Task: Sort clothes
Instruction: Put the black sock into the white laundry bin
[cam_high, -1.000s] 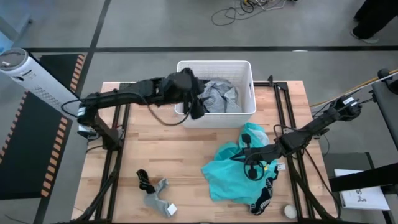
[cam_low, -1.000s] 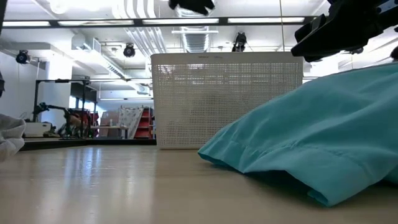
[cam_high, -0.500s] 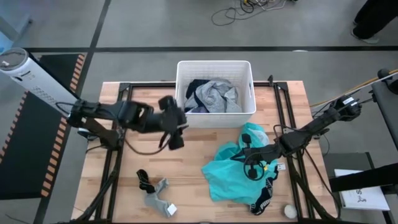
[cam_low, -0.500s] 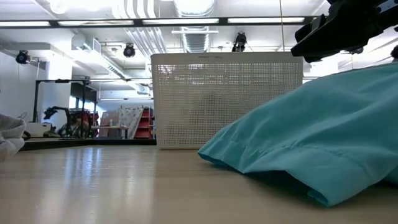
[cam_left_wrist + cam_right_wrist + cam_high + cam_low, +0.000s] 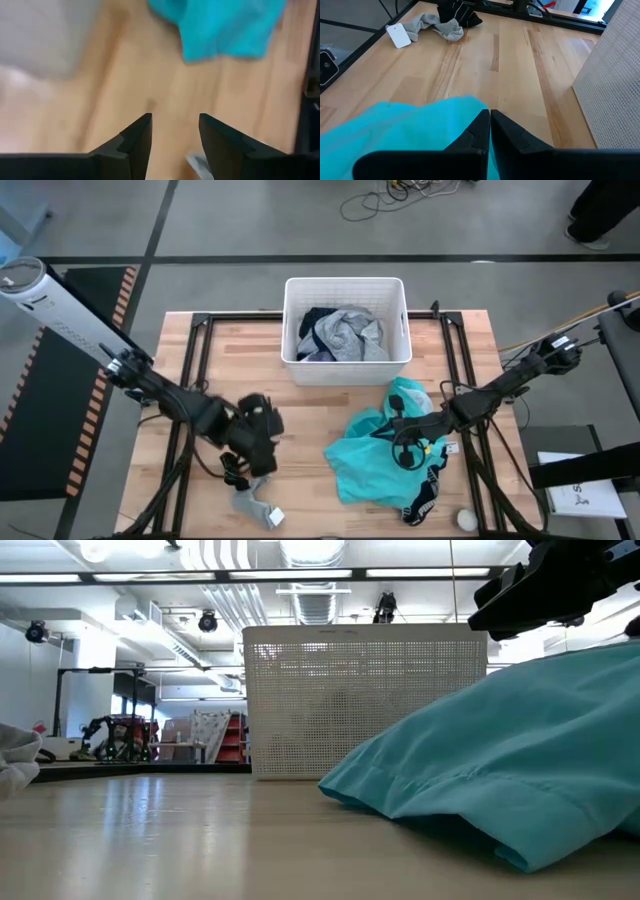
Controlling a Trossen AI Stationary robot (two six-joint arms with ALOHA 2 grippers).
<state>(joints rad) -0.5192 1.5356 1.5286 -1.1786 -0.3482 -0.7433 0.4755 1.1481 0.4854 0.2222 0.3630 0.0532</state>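
Note:
My left gripper (image 5: pixel 265 452) (image 5: pixel 175 125) is open and empty, well above the bare wood beside a black sock (image 5: pixel 232 470) and a grey sock (image 5: pixel 250 495) that lie flat near the table's near edge. My right gripper (image 5: pixel 405 445) (image 5: pixel 489 114) is shut, over the bright teal garment (image 5: pixel 385 455) (image 5: pixel 405 127), which lies spread on the table's right half. A grey shirt (image 5: pixel 352 335) and a navy garment (image 5: pixel 312 320) lie in the white basket (image 5: pixel 345 282). The small blue-purple cloth shows in the basket. My right gripper's shut fingers (image 5: pixel 470 145) lie low over the teal garment's edge (image 5: pixel 465 102), pointing toward the table's left. I cannot tell whether they touch the cloth or have any of it between them.
The basket stands at the far middle and shows in the low view (image 5: pixel 365 700). A white tag (image 5: pixel 275 517) lies by the grey sock. A small white ball (image 5: pixel 466 520) sits at the near right corner. Bare wood (image 5: pixel 300 415) lies between the socks and the teal garment.
My left gripper has gone from over the basket's left side toward the table's near edge and left, and down, to well above the wood beside the socks. The navy garment now shows lying in the basket where the gripper was.

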